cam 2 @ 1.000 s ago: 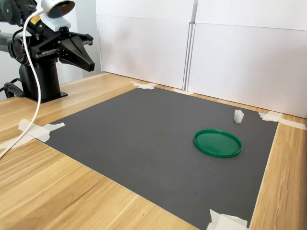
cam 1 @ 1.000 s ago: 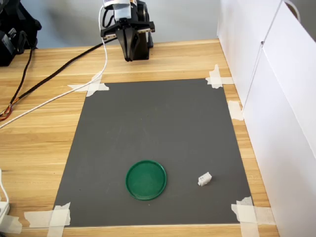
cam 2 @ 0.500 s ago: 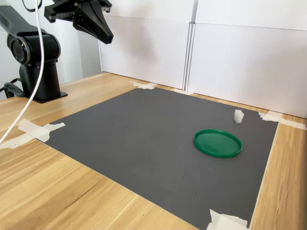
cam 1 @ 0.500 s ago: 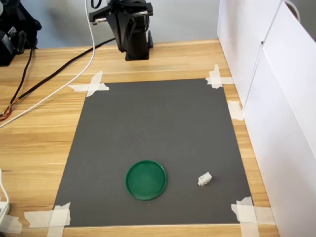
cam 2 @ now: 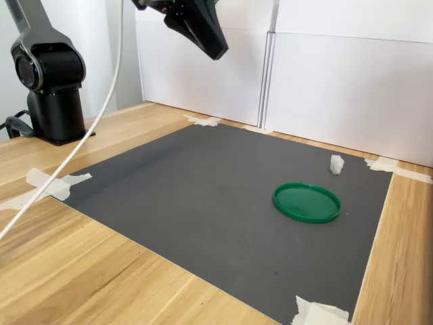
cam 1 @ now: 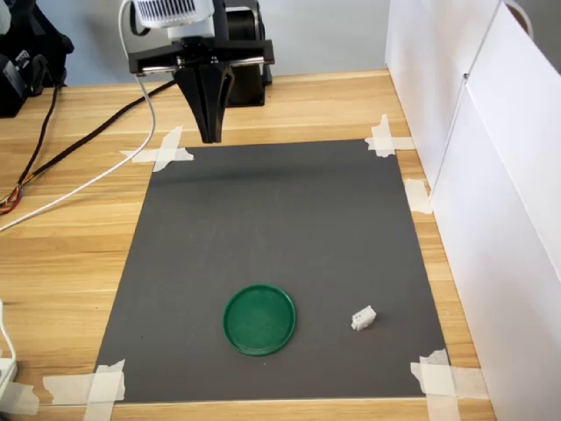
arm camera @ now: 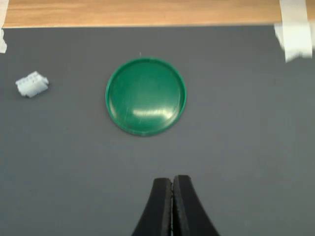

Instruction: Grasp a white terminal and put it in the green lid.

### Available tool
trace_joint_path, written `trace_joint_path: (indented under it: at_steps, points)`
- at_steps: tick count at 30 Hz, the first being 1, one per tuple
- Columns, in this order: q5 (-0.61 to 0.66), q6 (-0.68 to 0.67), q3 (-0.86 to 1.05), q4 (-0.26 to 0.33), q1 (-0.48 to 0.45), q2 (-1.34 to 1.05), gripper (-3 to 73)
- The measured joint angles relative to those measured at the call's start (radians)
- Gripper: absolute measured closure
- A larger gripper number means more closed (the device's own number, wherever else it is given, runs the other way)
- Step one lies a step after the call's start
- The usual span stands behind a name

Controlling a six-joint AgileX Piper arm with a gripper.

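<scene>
The green lid lies flat and empty on the dark grey mat, near the mat's front edge in the first exterior view. A tiny white terminal rests on the mat a short way beside the lid, apart from it. My gripper hangs high in the air over the far part of the mat, well away from both. Its black fingers are pressed together with nothing between them.
White panels wall off the first exterior view's right side. The arm's black base stands on the wooden table beyond the mat. A white cable and black cables trail over the table. Tape pieces hold the mat's corners.
The arm has risen from beside its base and swung out over the mat's far part, fingers now slanting down and forward. Lid and terminal have not moved.
</scene>
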Motion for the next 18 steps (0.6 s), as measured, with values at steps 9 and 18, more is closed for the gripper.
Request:
trace_joint_path:
  at_steps: [9,18]
  points:
    - [0.148,-0.261,-0.275,0.018,0.000,0.216,71.6]
    - [0.375,-0.599,-0.492,0.133,0.002,0.391,71.6]
